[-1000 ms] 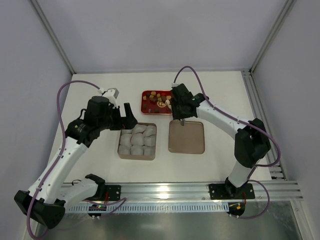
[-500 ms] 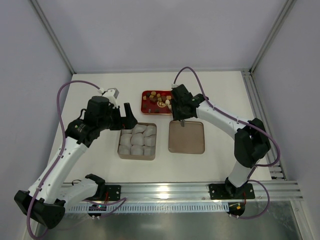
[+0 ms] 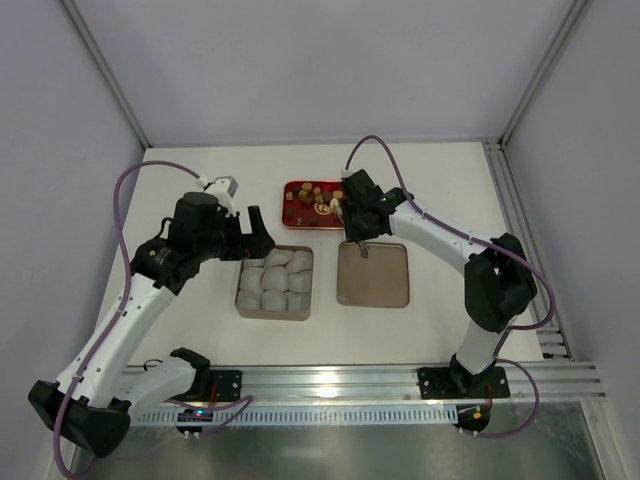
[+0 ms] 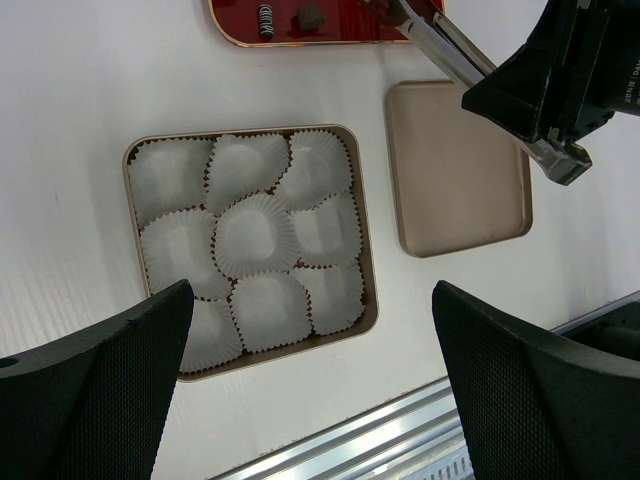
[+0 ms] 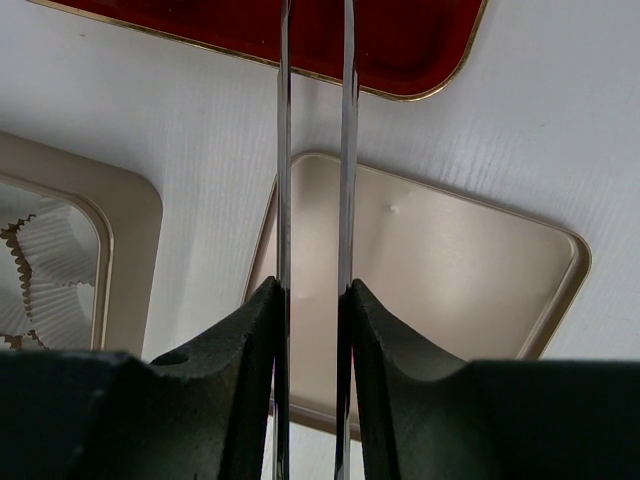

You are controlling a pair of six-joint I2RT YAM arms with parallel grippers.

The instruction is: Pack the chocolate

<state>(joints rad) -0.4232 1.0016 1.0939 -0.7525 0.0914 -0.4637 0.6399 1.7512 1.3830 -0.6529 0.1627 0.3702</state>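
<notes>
Tiny chocolate, likely light and fragile: right gripper, clamped on tweezers, should pinch 1 piece's sides; left gripper spread wide.

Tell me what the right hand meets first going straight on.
Likely the red tray: the right hand's blades cross its near rim. Tips out of frame, depth unclear.

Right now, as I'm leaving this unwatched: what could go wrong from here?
The long metal tweezers in the right gripper reach over crowded small chocolate pieces on the red tray; they may knock neighbours or drop one. The white paper cups overlap in the tan square tin, so a piece could land between cups. The open left gripper hovers over that tin, possibly blocking the way.
</notes>
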